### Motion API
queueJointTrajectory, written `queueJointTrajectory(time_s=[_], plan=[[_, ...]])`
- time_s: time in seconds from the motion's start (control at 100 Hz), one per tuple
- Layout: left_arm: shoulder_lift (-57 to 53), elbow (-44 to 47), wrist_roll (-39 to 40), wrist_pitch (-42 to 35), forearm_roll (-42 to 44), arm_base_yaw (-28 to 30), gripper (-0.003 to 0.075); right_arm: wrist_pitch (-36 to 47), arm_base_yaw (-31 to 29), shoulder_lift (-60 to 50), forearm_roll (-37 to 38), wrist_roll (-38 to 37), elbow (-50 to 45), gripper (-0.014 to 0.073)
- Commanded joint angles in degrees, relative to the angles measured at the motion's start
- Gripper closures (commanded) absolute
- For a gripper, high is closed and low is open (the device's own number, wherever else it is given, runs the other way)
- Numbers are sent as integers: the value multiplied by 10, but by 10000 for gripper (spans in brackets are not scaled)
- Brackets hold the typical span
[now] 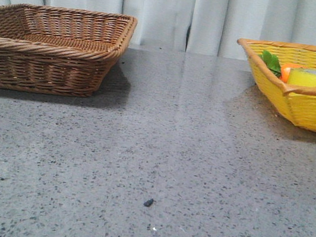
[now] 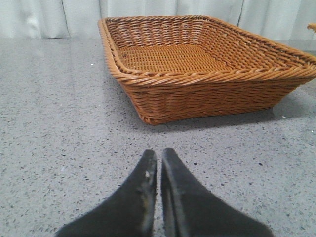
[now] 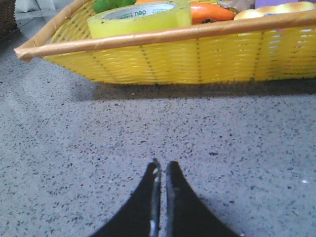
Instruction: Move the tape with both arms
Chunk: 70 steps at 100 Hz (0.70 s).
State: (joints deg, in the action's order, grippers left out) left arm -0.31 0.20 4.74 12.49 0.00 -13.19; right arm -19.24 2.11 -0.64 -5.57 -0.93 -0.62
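Tape location: the tape (image 3: 140, 18) lies flat inside the yellow basket (image 3: 197, 54), against the basket's near rim, core hole facing up; nothing grips it.
Counter: the grey speckled counter (image 1: 158, 154) carries both baskets, with open surface between them.
Brown basket: the brown basket (image 1: 49, 47) stands well apart from the yellow basket, across the counter on the left-arm side; nothing shows inside it, and it looks the likely destination, though the task does not name one.
Yellow basket contents: an orange carrot (image 3: 210, 12) with green leaves (image 1: 272, 62) lies just beside the tape, deeper in the basket.
Right fingers: the right gripper (image 3: 160, 170) rests low over the counter, short of the yellow basket's wall, fingers pressed nearly together and holding nothing.
Left fingers: the left gripper (image 2: 158, 158) sits near the brown basket, fingers likewise almost touching and empty.
Progress: nothing done yet, by my reading; pick-up, handover between arms and placing all remain.
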Motion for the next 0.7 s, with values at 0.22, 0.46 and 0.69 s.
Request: queueJointTrajectory(time_s=[0.22, 0.46, 0.69], plan=[[-18, 5, 5, -52, 0, 3, 741, 31, -3, -11, 13, 4, -12, 668], [-18, 5, 5, -76, -157, 3, 741, 166, -3, -11, -34, 4, -12, 668], [-18, 5, 5, -135, -249, 3, 741, 261, -3, -11, -208, 4, -12, 668]])
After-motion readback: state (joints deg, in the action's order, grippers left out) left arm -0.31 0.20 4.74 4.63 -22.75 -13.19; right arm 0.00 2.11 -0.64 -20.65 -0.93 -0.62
